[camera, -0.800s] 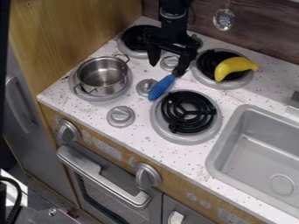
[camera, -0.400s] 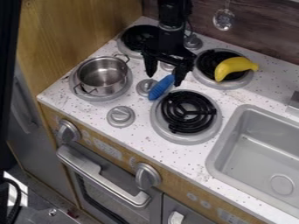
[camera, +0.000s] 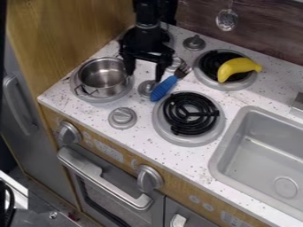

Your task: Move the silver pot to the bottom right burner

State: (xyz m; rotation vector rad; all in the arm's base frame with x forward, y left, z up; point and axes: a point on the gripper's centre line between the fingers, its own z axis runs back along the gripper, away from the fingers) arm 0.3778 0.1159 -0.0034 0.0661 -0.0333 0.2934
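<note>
Camera view: the pot sits on the bottom left burner. The gripper is open, one finger near the pot's rim, maybe so it can pinch it. The fork lies by the bottom right burner and could get bumped.

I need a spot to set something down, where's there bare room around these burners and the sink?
Bare: the bottom right burner, the visible sink basin, and the counter strip between that burner and the front edge. Crowded: between the pot and blue-handled fork, under the gripper. A banana occupies the back right burner.
</note>
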